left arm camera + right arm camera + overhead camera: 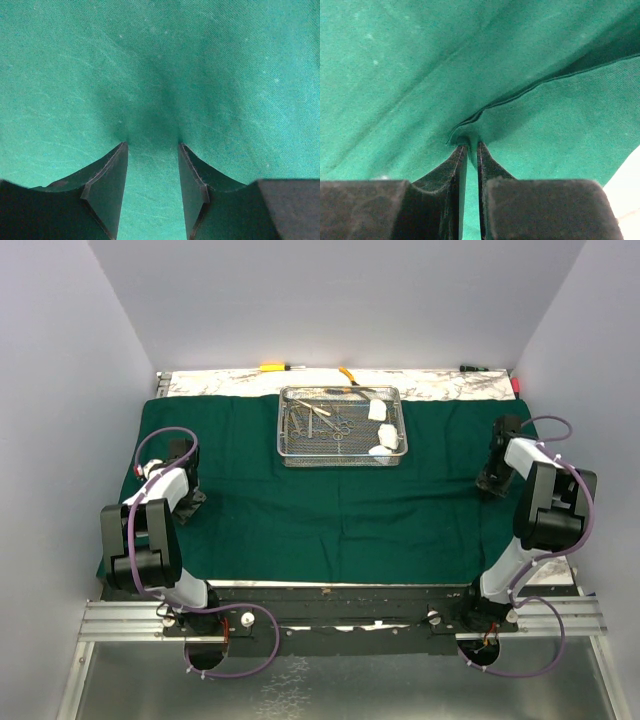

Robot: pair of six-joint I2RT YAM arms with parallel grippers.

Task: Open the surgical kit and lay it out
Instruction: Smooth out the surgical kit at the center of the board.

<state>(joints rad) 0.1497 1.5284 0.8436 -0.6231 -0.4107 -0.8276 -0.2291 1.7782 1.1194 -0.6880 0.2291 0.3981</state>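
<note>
The dark green cloth wrap (330,500) lies spread open across the table. On its far middle stands the wire-mesh steel tray (340,462), holding silver clamps (342,427), tweezers (311,408) and white gauze rolls (377,410). My left gripper (190,502) is on the cloth's left part. In the left wrist view it (152,145) is open, tips pressed onto flat cloth (150,75). My right gripper (492,483) is near the cloth's right edge. In the right wrist view it (470,146) is shut on a small raised fold of the cloth (470,131) beside a hem.
A yellow-handled screwdriver (272,367) and yellow-handled pliers (347,373) lie on the bare marbled strip (450,386) behind the cloth. A small red object (516,384) sits at the back right corner. White walls enclose the table on three sides.
</note>
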